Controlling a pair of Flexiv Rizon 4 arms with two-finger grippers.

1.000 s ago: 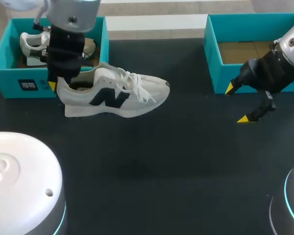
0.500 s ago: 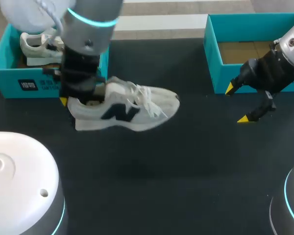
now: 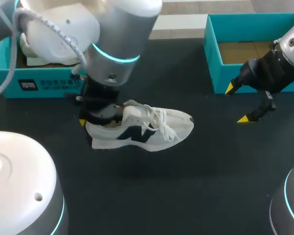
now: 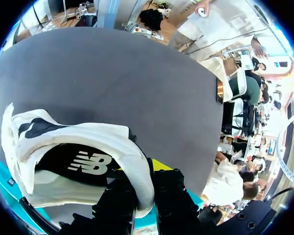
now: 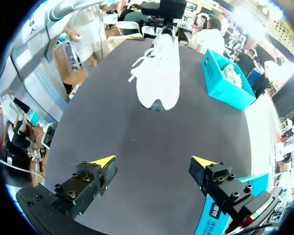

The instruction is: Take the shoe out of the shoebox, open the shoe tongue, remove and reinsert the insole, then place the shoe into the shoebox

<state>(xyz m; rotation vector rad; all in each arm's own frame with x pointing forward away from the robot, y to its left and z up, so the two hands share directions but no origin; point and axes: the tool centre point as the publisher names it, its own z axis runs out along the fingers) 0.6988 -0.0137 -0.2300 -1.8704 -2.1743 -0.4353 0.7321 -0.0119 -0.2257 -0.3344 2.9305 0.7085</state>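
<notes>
Done: the shoe [image 3: 147, 129] is out of the shoebox [image 3: 44, 85] at the bench's far left corner; a second shoe [image 3: 32, 59] lies inside it.
Left to do: by my judgement nearly all; tongue not opened, insole in place, return to a box not begun.
Left hand [image 4: 143, 196]: clenched on the shoe's heel collar, one finger inside, one outside.
Right hand [image 3: 236, 104]: released, fingers spread, grasping nothing; near the other shoebox [image 3: 225, 73] at the far right corner.
Shoe position: upright, left of the bench's middle, toe toward the right edge; I cannot tell whether the sole touches the bench.
Shoe look: white upper; dark side emblem; loose white laces; dark inner lining.
</notes>
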